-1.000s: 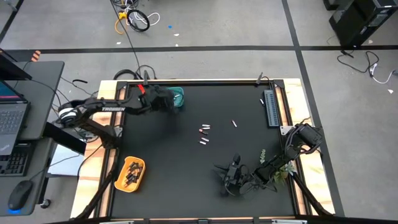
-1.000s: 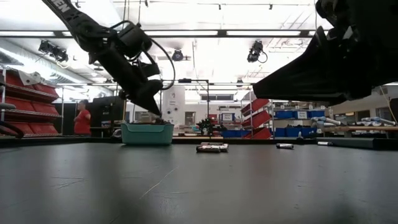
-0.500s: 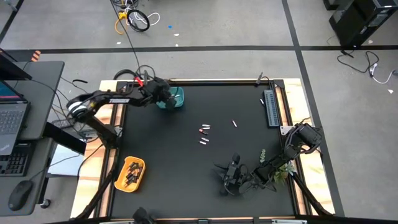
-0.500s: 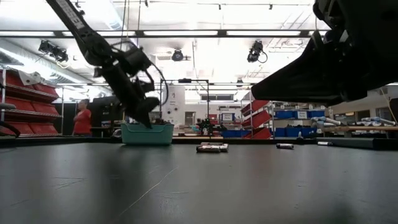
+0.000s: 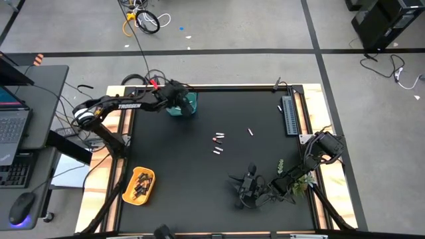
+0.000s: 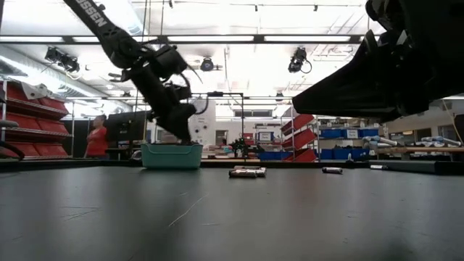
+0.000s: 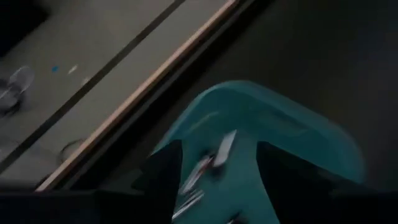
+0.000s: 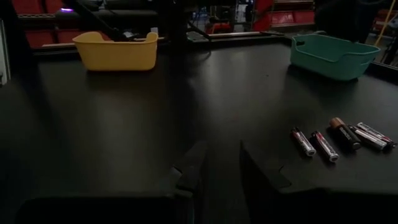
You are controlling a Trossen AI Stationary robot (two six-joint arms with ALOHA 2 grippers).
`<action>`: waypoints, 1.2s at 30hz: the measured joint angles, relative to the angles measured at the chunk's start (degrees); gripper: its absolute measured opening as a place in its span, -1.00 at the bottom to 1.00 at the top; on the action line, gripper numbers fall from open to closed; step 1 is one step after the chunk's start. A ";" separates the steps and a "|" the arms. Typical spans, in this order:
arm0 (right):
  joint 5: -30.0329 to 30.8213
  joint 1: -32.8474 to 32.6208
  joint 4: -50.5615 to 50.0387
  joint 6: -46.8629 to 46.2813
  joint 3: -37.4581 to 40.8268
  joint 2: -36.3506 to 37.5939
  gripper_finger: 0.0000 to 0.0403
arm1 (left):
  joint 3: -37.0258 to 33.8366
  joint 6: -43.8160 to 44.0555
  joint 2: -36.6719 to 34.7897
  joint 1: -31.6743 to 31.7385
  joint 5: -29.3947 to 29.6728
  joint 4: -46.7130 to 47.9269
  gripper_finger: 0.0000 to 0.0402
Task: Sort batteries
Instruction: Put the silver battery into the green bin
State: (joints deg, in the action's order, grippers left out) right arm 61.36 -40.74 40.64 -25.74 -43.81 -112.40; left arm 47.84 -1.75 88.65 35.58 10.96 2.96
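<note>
L gripper (image 5: 178, 97) hangs over teal bin (image 5: 186, 104) at table's (image 5: 172, 172) far-left corner, fingers apart. L wrist cam alone shows inside the bin: silvery batteries in bin (image 7: 208, 163) lying between its fingers. Yellow bin (image 5: 139, 185) near-left, w/ dark batteries. Loose batteries (image 5: 217, 143) mid-table, well apart from both grippers. R gripper (image 5: 247, 190) low near the near edge; fingers are apart.

High looks straight down; low level — both share teal bin (image 5: 188, 103).
</note>
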 joint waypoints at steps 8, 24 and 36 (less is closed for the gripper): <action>-0.02 -0.01 -1.73 -1.23 0.47 0.00 -0.59 | 0.78 -7.88 0.01 -13.27 -5.85 -0.95 -0.05; 0.37 -0.18 -1.59 -6.19 3.52 0.00 -0.59 | 0.78 -8.34 4.82 -31.34 -7.42 -2.73 -0.08; 0.72 0.25 1.57 -4.47 3.48 0.04 -0.59 | 0.80 -5.74 11.15 -36.49 -5.97 -13.79 -0.08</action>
State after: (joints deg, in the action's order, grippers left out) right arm 62.08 -40.49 42.21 -30.21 -40.34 -112.36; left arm 48.64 -7.50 99.80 -0.91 4.98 -10.83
